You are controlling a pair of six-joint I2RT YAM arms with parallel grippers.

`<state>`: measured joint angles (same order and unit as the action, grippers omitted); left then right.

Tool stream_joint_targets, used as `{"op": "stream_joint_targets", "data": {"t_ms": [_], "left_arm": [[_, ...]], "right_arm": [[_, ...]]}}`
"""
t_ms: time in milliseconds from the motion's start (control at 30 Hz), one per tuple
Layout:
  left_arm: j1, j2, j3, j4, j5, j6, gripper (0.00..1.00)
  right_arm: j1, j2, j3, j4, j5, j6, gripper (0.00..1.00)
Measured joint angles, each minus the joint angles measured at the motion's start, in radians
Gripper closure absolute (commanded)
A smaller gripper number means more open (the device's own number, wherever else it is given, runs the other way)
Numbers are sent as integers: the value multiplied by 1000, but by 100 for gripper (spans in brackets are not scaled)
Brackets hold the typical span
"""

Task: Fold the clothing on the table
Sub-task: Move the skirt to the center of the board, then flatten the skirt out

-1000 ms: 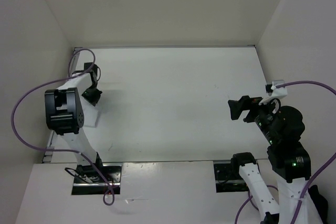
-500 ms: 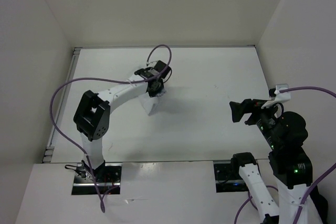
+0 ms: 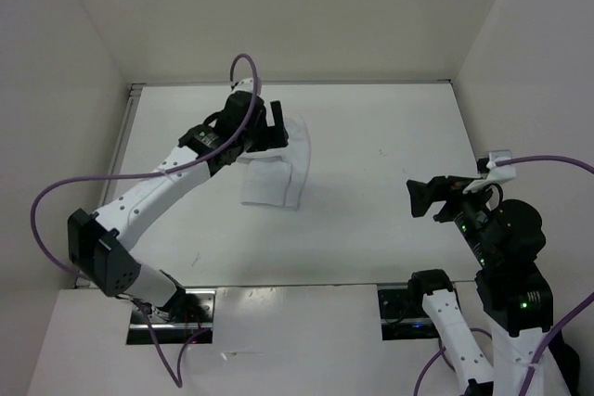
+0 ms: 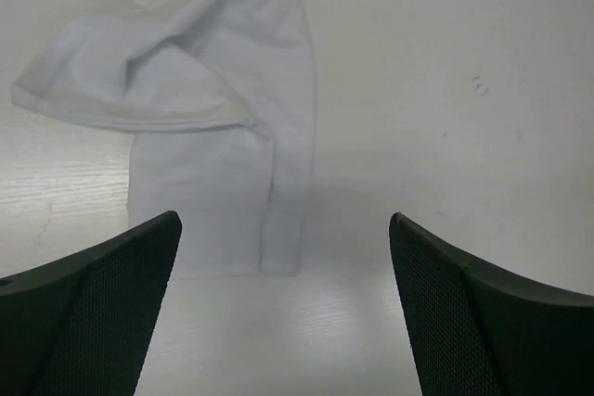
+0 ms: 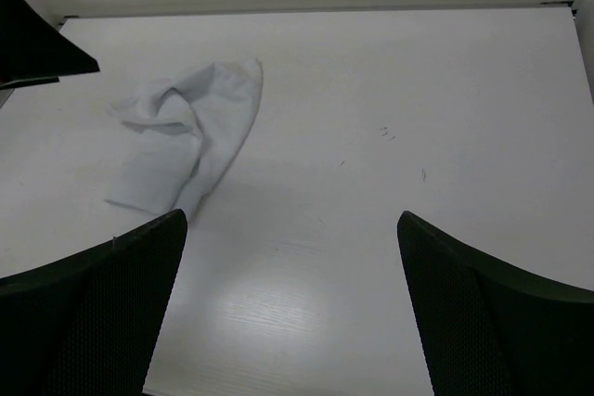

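Observation:
The clothing is a small, thin white garment lying crumpled on the table, left of centre. In the left wrist view the clothing has a bunched upper fold and a flatter lower strip. My left gripper hovers well above the garment, open, with nothing between its fingers. My right gripper hangs at the right side, well away from the garment, also open and empty. In the right wrist view the clothing lies far ahead on the left, beyond the right gripper.
White upright wall panels enclose the table at the back and both sides. A purple cable loops above the left arm. Faint dark specks mark the tabletop. The left arm's dark edge shows at the right wrist view's top left.
The left arm swung from the far left edge toward the table's middle with the clothing, then opened its jaws and let the garment drop onto the table. The right arm barely moved.

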<state>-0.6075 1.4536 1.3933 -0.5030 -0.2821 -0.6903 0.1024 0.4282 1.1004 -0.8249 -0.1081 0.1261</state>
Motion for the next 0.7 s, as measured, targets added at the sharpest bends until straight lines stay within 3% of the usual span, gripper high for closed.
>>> {"op": "stream_joint_targets", "data": {"t_ms": [100, 200, 267, 367, 500, 700], "left_arm": [[-6, 95, 38, -8, -3, 58, 1], [-19, 215, 7, -39, -13, 89, 6], [-44, 282, -22, -79, -26, 107, 14], [-108, 362, -26, -145, -77, 117, 16], [-177, 415, -26, -199, -156, 108, 17], [-190, 425, -26, -212, -223, 76, 18]], "right_arm": [[0, -8, 0, 0, 0, 0, 2], [0, -13, 0, 0, 1, 0, 2], [0, -15, 0, 0, 1, 0, 2], [0, -18, 0, 0, 2, 0, 2], [0, -21, 0, 0, 3, 1, 2], [0, -28, 0, 0, 8, 8, 2]]}}
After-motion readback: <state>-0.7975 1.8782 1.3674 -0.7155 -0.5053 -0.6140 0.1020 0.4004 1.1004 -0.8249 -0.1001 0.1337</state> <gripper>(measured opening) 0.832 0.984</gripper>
